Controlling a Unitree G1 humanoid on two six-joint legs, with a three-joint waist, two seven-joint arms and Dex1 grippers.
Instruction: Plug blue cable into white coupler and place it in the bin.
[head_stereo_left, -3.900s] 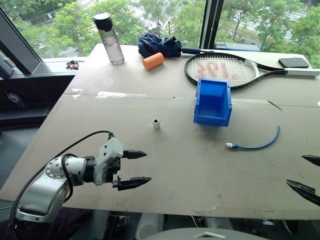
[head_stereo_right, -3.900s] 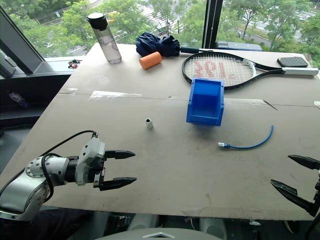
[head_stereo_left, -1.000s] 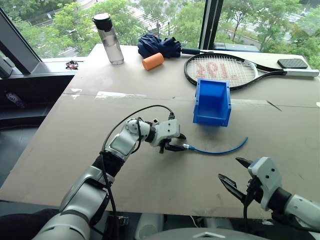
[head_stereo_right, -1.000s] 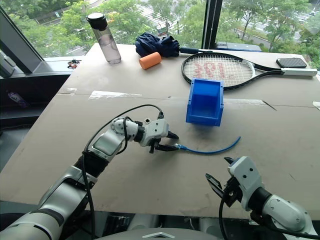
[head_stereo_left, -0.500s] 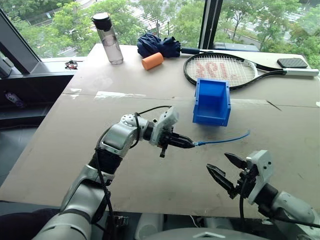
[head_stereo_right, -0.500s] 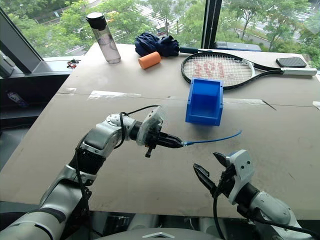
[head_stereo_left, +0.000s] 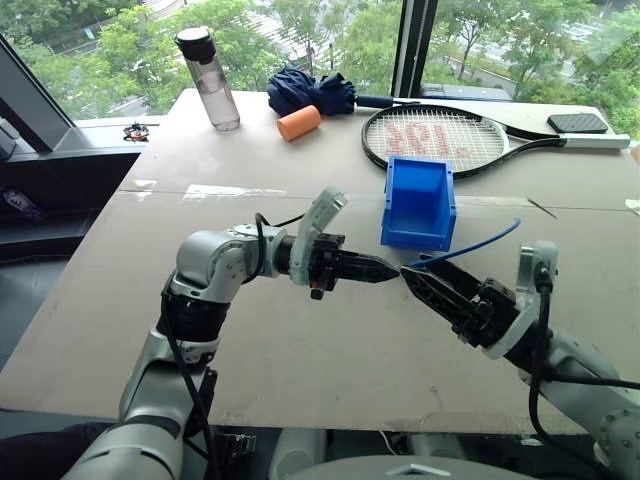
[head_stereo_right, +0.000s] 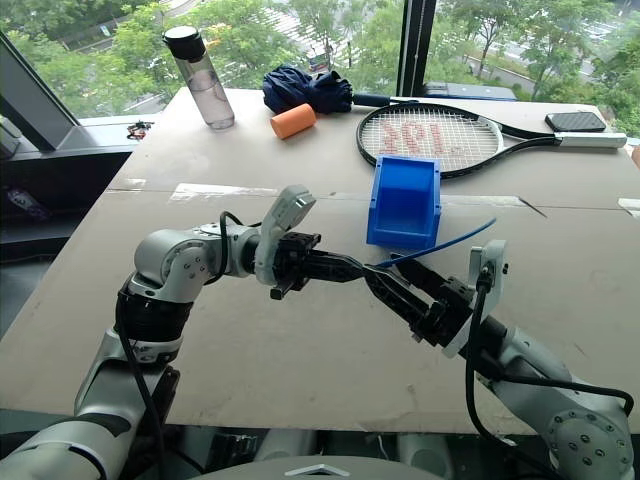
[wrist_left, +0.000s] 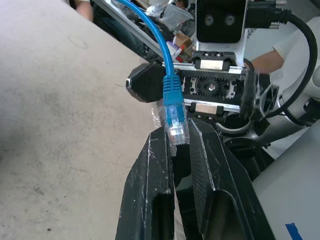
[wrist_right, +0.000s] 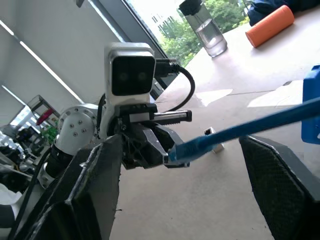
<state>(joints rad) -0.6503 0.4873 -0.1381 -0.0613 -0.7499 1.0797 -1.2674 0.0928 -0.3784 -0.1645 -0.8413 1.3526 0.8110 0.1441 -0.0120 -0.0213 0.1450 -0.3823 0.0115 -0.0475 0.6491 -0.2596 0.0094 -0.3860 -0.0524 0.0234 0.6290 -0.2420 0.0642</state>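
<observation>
My left gripper (head_stereo_left: 385, 270) is shut on the clear plug (wrist_left: 175, 122) of the blue cable (head_stereo_left: 470, 245) and holds it level above the table, pointing right. The cable arcs up and away to the right, in front of the bin (head_stereo_left: 420, 205), which stands open-topped on the table. My right gripper (head_stereo_left: 412, 281) is open and faces the left one tip to tip. Its fingers (wrist_right: 95, 170) stand on either side of the cable just behind the plug, without touching it. In the right wrist view the white coupler (wrist_right: 210, 133) sits on the table behind the cable.
At the back of the table stand a water bottle (head_stereo_left: 205, 65), an orange roll (head_stereo_left: 298, 122), a dark blue bundle (head_stereo_left: 310, 92), a tennis racket (head_stereo_left: 440, 140) and a black flat case (head_stereo_left: 577, 122). The table's front edge runs just below both arms.
My left gripper has risen off the table with the plug and rolled. My right gripper has come up and leftwards until its fingers straddle the cable, and they have narrowed.
</observation>
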